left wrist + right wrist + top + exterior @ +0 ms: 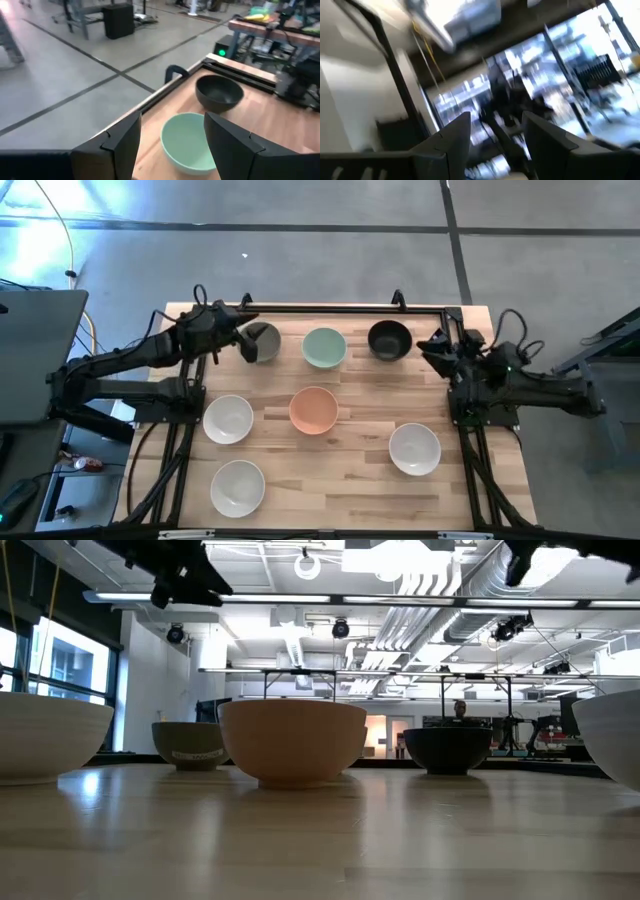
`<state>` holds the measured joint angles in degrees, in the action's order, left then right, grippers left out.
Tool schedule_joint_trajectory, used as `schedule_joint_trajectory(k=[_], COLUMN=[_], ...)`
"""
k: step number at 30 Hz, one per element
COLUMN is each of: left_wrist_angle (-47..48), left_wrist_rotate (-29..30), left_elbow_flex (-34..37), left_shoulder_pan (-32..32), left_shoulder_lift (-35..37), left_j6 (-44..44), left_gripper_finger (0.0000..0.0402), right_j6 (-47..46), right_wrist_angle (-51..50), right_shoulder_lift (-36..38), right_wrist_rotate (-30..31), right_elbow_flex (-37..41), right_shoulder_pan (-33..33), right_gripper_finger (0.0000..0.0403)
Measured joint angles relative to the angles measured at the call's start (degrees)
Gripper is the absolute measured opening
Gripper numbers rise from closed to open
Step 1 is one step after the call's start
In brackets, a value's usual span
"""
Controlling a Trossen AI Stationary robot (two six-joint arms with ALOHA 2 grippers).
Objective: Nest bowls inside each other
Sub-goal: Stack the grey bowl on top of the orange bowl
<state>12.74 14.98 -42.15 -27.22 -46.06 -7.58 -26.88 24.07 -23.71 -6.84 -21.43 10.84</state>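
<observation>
Risk, first grasp: the left end effector (243,337) hangs over the grey bowl (264,341) at the far-left edge of the tabletop (350,490); a smooth round rim caught off-centre would probably slip out or tip the bowl.
Risk, crowding: the mint bowl (324,347) sits just beside the grey one and the black bowl (389,339) beyond it, all in the far row, so a wide approach could knock a neighbour.
Risk, stacking: the bowls look alike in size, so one lowered tilted may jam on the rim below rather than seat.
Left end effector: fingers part open, holding nothing; in its wrist view the mint bowl shows between them but apart from them.
Right end effector (436,346): raised at the far-right edge near the black bowl, fingers part open, empty; its wrist view is too blurred to say more.
Peach bowl (314,410): centre of the tabletop, standing alone.
White bowls: one (228,419) left of the peach bowl, one (237,487) at the near left, one (415,449) at the near right.
Progress: all seven stand apart, none nested yet.
</observation>
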Motion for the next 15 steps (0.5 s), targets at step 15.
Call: schedule_joint_trajectory(k=[15], left_wrist_angle=[13.0], left_wrist_rotate=[-5.4], left_elbow_flex=[0.0], left_shoulder_pan=[-10.8], left_shoulder_lift=[0.0], left_j6=[-2.4], left_gripper_finger=[0.0207], right_j6=[16.8], right_wrist_angle=[-34.8], right_shoulder_lift=[-19.0], right_wrist_rotate=[0.8], right_elbow_flex=[-27.2], right_shoulder_pan=[0.0], right_gripper_finger=[0.0172])
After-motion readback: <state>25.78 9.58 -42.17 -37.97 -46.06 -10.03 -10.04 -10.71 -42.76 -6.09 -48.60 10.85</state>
